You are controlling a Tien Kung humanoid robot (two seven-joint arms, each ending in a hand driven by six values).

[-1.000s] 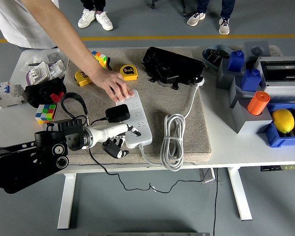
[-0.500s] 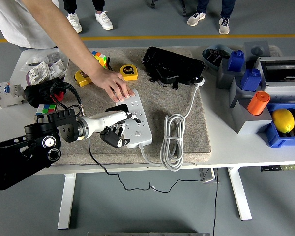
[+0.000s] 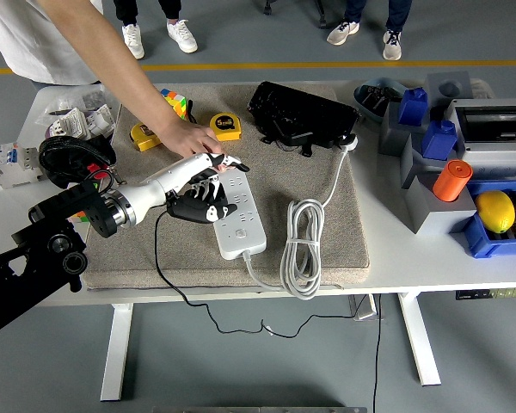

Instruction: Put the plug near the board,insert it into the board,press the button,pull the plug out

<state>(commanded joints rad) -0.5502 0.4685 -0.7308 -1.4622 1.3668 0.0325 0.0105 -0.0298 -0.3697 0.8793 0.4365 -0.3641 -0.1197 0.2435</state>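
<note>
Robot hand (image 3: 208,191), the left one, hovers curled over the upper part of a white power strip (image 3: 233,211) on a beige mat (image 3: 327,215), fingers empty above a black plug (image 3: 193,206) at the strip's left edge. A person's hand (image 3: 189,139) steadies the strip's far end. Judging by this, insertion is done: the plug still has to be pulled out. Room is tight toward the person's hand; open mat lies right, up to the coiled white cable (image 3: 301,249). Worktop (image 3: 396,258) edge is well clear.
</note>
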